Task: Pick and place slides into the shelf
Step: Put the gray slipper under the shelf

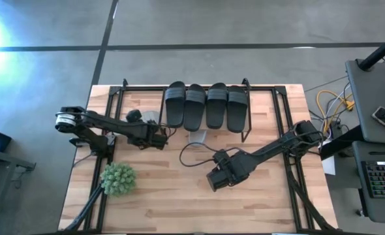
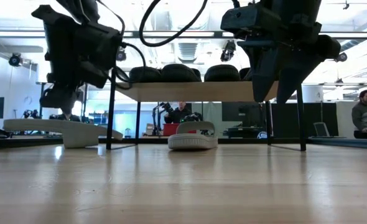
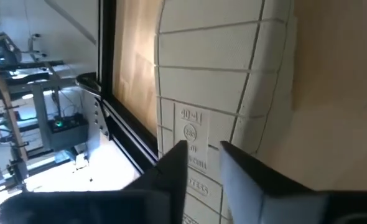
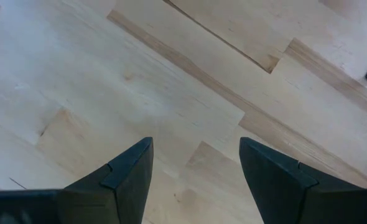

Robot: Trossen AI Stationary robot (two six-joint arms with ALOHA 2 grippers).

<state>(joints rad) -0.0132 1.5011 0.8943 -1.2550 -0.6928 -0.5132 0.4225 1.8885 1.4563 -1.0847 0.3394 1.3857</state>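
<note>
The left gripper [image 1: 158, 139] holds a grey slide [image 3: 214, 93] in its jaws, left of the shelf [image 1: 264, 104]; the right gripper [image 1: 216, 179] hangs partly open.

Four black slip-on slides [image 1: 205, 106] sit side by side in a row on the light wood top of the low black metal rod shelf [image 1: 246, 128], at the far side of the table. One light grey slide [image 1: 197, 136] lies flat on the table partly under the shelf, near its middle. The other light grey slide [image 2: 62, 130] is at the left end of the shelf, with its ridged sole showing.
</note>
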